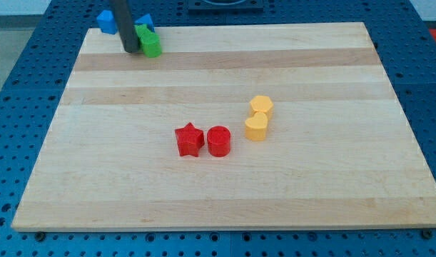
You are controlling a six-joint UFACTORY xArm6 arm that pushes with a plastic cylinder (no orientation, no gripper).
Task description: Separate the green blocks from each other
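My tip [130,50] bare rod, holding nothing, at board's top-left corner, touching green blocks [150,43] on their left. Wedge between the pair, push one rightward, avoid blue blocks [107,21].

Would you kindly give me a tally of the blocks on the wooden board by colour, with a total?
Red: 2, the red star block and red cylinder block.
Yellow: 2, the yellow hexagonal block and yellow heart block.
Green: 2, the green blocks, touching beside my tip.
Blue: 2, the blue blocks, partly hidden behind the rod.
Total: 8
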